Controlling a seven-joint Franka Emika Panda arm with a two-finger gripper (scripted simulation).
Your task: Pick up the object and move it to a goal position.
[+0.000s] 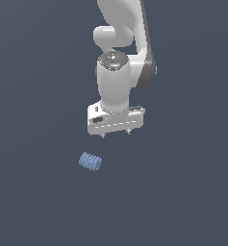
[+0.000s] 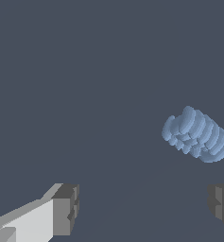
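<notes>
While the gripper [image 1: 116, 133] hangs with its fingers [image 2: 66, 208] spread wide and nothing between them, the light-blue ribbed cylinder [image 1: 90, 161] lies on its side on the plain dark surface [image 1: 33, 192], below the hand and toward the exterior view's left, not touching it, with bare surface on all sides.

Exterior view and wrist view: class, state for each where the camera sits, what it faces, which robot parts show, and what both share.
Exterior view: off the arm, looking slightly down at the white arm, its gripper open, and the blue cylinder lying toward the exterior view's left of it, untouched.
Wrist view: on the wrist, facing the floor past two fingertips; the cylinder lies beyond them, off to one side.
Shared: the cylinder, the fingertips and the dark floor.
</notes>
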